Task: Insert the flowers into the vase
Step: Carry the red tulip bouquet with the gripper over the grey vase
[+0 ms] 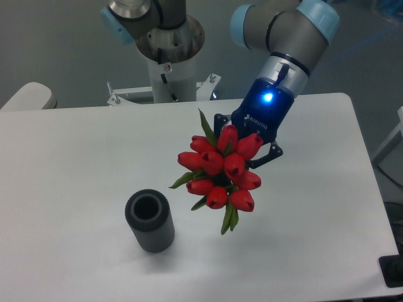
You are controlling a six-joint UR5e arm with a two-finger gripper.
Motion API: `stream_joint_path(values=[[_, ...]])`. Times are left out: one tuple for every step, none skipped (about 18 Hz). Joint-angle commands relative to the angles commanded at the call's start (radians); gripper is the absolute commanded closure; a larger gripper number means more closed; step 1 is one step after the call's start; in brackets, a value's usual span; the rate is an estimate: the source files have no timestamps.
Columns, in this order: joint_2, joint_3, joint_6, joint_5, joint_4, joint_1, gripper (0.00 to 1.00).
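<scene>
While the white counter (pixel 75 163) fills most of the view, the flowers (pixel 221 171) are seen lifted above it, right of centre. A tight bunch of red closed tulip heads with narrow green leaves is turned toward the camera, and the stems are hidden behind the heads. The gripper (pixel 245 148) is placed directly behind and above the bunch, its fingers mostly covered by the blooms; it appears to be closed on the stems, though the contact itself cannot be seen. A blue light is lit on the gripper's body. The vase (pixel 149 221), a dark grey ribbed cylinder, is stood upright on the counter, to the lower left of the flowers and apart from them.
</scene>
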Motion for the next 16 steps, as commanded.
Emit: stream_joint_path(values=[[-0.002,0.000,-0.003,0.000,0.000,-0.002,0.79],[-0.002,0.000,-0.003,0.000,0.003,-0.003,0.79],[-0.005,0.002,-0.003,0.000,0.003,-0.003,0.79],[-0.008,0.011,-0.006,0.000,0.002,-0.005,0.79],[-0.017,0.023,-0.021,-0.002,0.002,-0.014,0.79],[-0.020,0.026,-0.041,-0.002,0.003,-0.018,0.79],[-0.020,0.023,-0.046,-0.002,0.003,-0.020,0.79],[-0.020,0.025,-0.048,-0.003,0.003,-0.020,0.79],[-0.021,0.028,-0.049,-0.003,0.003,-0.021,0.79],[-0.023,0.029,-0.048,-0.003,0.005,-0.026,0.79],[-0.025,0.029,-0.049,-0.003,0.008,-0.034,0.79],[-0.029,0.031,-0.049,-0.005,0.017,-0.040,0.79],[-0.032,0.035,-0.049,-0.005,0.021,-0.041,0.79],[-0.038,0.040,-0.051,-0.005,0.023,-0.046,0.78],[-0.043,0.046,-0.054,-0.005,0.023,-0.055,0.78],[-0.043,0.046,-0.066,-0.005,0.025,-0.057,0.78]])
